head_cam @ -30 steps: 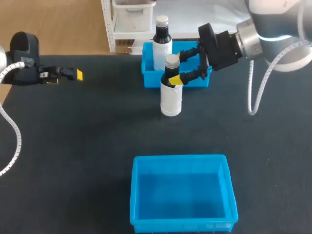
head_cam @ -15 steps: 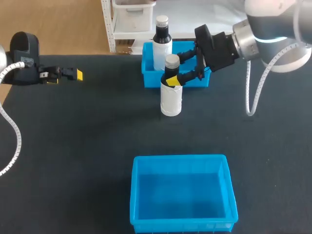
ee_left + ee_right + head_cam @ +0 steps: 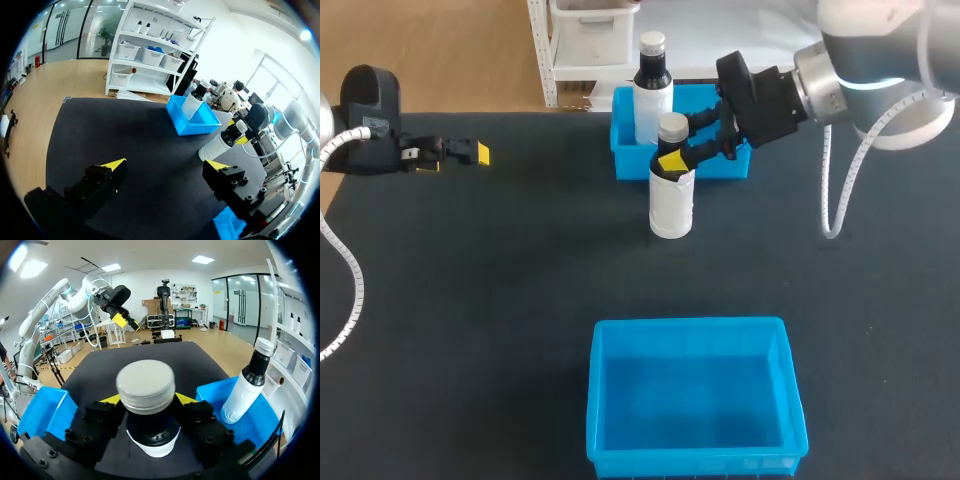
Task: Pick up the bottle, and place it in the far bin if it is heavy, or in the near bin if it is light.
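The bottle [image 3: 671, 190] stands on the table [image 3: 500, 300], just in front of the far bin [image 3: 630, 165]. The right gripper [image 3: 147, 400] is closing around its neck from both sides, under the cap. A second bottle [image 3: 651, 95] stands inside the far bin. The near bin [image 3: 690, 323] sits well in front of the far bin. The left gripper [image 3: 165, 167] hangs far left of the far bin, fingers spread wide.
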`<move>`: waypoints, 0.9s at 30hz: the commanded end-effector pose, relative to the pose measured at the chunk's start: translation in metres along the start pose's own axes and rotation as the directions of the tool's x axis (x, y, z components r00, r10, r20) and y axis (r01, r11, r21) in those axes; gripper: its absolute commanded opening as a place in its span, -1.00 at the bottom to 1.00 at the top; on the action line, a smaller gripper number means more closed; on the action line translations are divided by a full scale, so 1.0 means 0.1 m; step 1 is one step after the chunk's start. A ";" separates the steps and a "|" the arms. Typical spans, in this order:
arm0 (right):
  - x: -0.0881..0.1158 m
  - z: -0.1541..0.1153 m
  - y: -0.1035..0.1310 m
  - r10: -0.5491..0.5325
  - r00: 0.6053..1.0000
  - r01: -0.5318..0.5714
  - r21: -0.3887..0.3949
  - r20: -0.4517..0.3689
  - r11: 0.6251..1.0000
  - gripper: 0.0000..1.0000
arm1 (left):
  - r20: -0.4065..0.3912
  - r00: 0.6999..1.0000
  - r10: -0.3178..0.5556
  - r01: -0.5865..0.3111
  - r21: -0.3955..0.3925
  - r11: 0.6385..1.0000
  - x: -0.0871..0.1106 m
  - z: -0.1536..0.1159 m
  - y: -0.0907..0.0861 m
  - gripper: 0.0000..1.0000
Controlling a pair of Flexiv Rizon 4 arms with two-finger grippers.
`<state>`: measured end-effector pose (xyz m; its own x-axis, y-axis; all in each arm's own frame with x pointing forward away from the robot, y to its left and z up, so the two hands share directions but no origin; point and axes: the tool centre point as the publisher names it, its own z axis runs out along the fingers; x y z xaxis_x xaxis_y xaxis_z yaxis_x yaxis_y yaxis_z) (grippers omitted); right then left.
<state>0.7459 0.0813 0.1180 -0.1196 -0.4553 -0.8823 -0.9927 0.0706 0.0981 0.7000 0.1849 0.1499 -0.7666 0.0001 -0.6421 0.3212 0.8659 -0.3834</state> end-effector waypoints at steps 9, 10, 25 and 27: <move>-0.01 -0.02 0.00 -0.001 1.000 0.001 0.003 0.002 1.000 -0.20 | 0.000 1.000 0.000 0.000 0.000 1.000 0.00 0.00 0.00 1.00; -0.02 -0.03 0.00 -0.001 1.000 0.001 0.003 0.003 1.000 -0.24 | 0.000 1.000 0.000 0.000 0.000 1.000 0.00 0.00 0.00 1.00; -0.07 -0.67 -0.04 0.027 0.999 -0.030 0.100 0.028 0.995 -1.00 | 0.000 1.000 0.000 0.000 0.000 1.000 0.00 0.00 0.00 1.00; -0.04 -0.83 -0.06 0.047 0.998 -0.050 0.125 0.032 0.991 -1.00 | 0.000 1.000 0.000 0.000 0.000 1.000 0.00 0.00 0.00 1.00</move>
<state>0.7663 0.0327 0.1480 -0.1592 -0.4278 -0.8898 -0.9806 0.1731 0.0923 0.7000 0.1850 0.1499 -0.7666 0.0001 -0.6421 0.3212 0.8659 -0.3834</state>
